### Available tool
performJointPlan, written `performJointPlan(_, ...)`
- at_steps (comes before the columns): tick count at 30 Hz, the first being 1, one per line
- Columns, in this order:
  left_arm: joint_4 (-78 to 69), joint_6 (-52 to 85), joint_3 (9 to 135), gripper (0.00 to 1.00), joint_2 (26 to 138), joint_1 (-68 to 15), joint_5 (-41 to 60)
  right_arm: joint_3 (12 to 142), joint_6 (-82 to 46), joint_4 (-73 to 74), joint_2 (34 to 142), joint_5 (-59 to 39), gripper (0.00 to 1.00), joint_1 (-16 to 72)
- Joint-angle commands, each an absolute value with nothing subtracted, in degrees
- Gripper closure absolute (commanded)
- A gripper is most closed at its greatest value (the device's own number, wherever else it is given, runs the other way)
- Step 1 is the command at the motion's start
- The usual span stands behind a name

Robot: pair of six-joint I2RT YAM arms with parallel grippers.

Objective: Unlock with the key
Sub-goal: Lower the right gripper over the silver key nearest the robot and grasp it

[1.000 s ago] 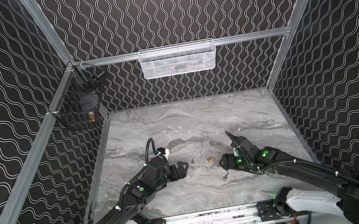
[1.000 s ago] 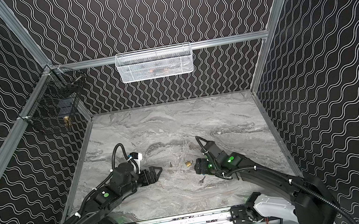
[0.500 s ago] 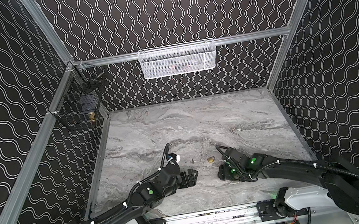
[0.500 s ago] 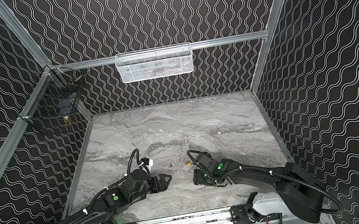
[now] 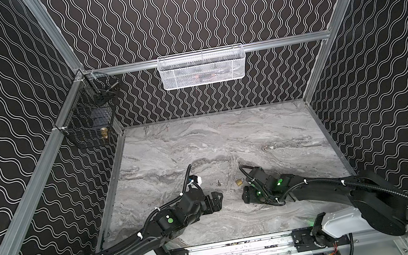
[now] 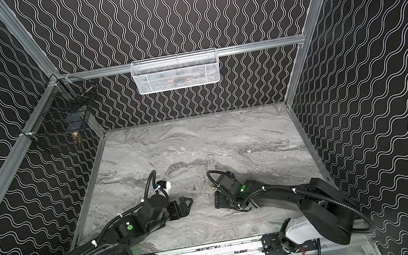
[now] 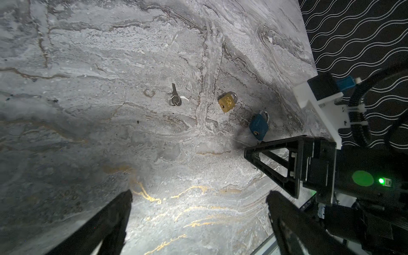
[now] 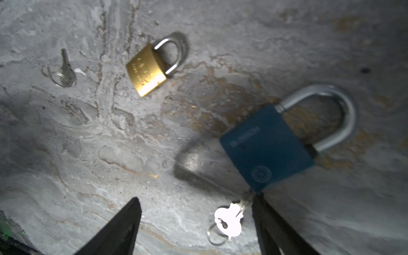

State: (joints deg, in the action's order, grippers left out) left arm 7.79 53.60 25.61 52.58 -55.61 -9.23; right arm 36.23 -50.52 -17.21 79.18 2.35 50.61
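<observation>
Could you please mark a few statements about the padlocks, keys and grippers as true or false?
1. A brass padlock and a blue padlock lie on the table. True.
2. The left gripper holds the loose key. False: it is open and empty; that key lies on the table.
3. A second key lies at the blue padlock's base. True.
4. The brass padlock is in a hanging basket. False: it lies on the table.
</observation>
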Motion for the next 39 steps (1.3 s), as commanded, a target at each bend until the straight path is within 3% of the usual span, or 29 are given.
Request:
performJointPlan(1, 9.67, 54.56, 26.34, 0.01, 52.13, -55.64, -10.94, 37.71, -48.92, -16.67, 81.38, 1.51, 0.17, 51.31)
performJointPlan(8, 10.25, 55.49, 26.21, 0.01, 50.85, -55.64, -10.11, 40.15, -45.73, -15.72, 85.25, -1.65, 0.17, 52.40)
performJointPlan(13, 9.79, 55.90, 26.89, 0.01, 52.13, -56.54, -9.60, 42.56, -42.89, -19.30, 82.02, 0.24, 0.17, 52.38)
performJointPlan(24, 5.80, 59.50, 26.32, 0.01, 53.44, -61.66, -12.53, 40.87, -40.63, -29.93, 76.80, 0.50, 0.26, 52.31)
performJointPlan(39, 3.33, 63.47, 25.86, 0.01, 56.26, -67.10, -18.09, 40.51, -35.03, -27.35, 80.77, -2.60, 0.35, 52.38)
